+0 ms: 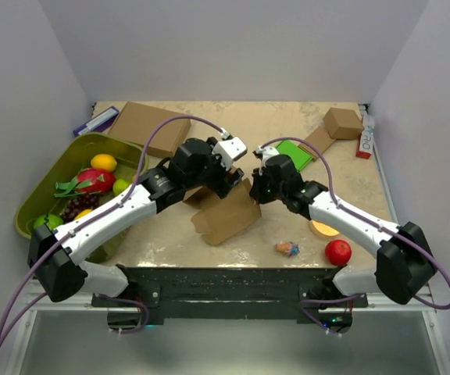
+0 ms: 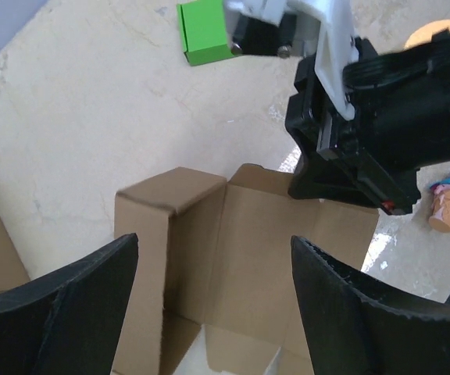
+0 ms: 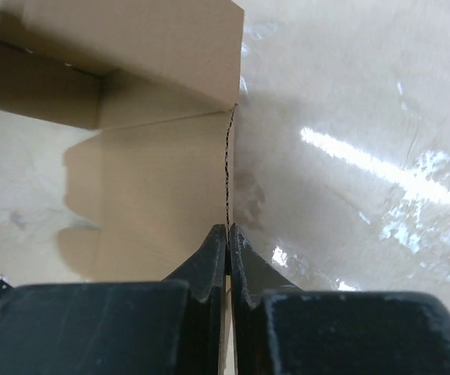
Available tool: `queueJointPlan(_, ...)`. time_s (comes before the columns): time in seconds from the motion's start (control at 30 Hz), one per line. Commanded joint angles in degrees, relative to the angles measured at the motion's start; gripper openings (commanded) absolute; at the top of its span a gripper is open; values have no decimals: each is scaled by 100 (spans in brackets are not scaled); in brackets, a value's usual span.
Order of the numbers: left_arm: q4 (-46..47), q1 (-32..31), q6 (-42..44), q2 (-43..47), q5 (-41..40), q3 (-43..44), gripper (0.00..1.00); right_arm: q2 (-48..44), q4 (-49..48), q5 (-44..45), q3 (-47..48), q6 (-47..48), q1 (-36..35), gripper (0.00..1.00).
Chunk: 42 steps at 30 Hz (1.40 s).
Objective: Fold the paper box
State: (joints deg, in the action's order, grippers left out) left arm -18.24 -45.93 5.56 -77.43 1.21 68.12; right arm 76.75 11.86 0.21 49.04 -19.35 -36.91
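Brown paper box, seen from above, stands half-folded on the counter, just nearer than the green carton. Left wrist: left tool spread apart, hovering over its upright panels. Right wrist: right tool clamped together on its wall edge.

Left arm reaches forward and inward from its base, wrist bent down. Left gripper points downward, jaws wide apart. Right arm stretches inward toward centre. Right gripper sits low, jaws pressed together, pinching a thin edge of the paper box. The two grippers are near each other but not touching.
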Motion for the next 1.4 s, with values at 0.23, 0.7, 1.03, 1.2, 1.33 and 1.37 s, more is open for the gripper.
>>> queueJointPlan(0.23, 224, -12, 1992, 334, -77, -149, 85, -11, 1608, -1040, 1555, 951, -18, 0)
queueJointPlan(0.7, 585, -12, 2713, 703, -315, -923, 85, 33, 2224, -1365, 2057, 1013, -18, 0)
queueJointPlan(1.03, 436, -12, 2766, 404, -254, -914, 85, -20, 2268, -1453, 2075, 1039, -19, 0)
queueJointPlan(1.2, 339, -12, 2775, 273, -156, -914, 85, 15, 2260, -1497, 2101, 1039, -18, 0)
queueJointPlan(1.33, 268, -12, 2696, 35, -217, -800, 70, 7, 2242, -1532, 2092, 1039, -19, 0)
queueJointPlan(1.37, 277, -12, 2678, 17, -270, -791, 67, -11, 2225, -1532, 2084, 1056, -18, 0)
